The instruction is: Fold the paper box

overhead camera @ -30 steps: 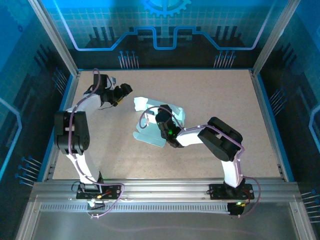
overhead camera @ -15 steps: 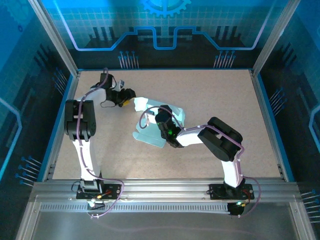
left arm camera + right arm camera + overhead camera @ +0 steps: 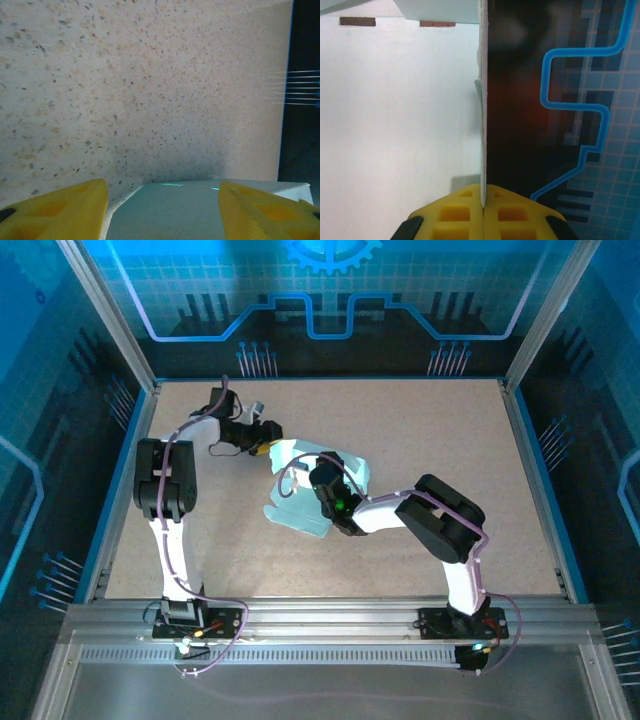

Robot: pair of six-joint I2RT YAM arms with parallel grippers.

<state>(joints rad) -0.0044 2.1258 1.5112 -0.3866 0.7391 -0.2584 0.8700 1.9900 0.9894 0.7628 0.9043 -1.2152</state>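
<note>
1. Top view: the box (image 3: 300,512), pale mint card partly folded, lies on the speckled surface (image 3: 430,430). The right claw (image 3: 320,472) sits over the box's middle, with flaps spreading out to either side of it and nearer the arm bases. The left claw (image 3: 266,440) is at the box's far-left flap, its tips just at the card's edge.

2. Left wrist view: the left claw (image 3: 162,192) has its two yellow fingers (image 3: 60,212) apart. A flat panel of the box (image 3: 170,217) lies between them and below, and I see neither finger pressing on it. Bare surface (image 3: 150,75) stretches ahead of the claw.

3. Right wrist view: the right claw (image 3: 483,197) has its yellow fingers pressed together on a thin upright edge of the box (image 3: 395,100). The pale panel spreads left of the claw, with two small brown slots (image 3: 357,21) at its far end. Right of the claw is a dark wall (image 3: 580,100) with blue lines.
</note>
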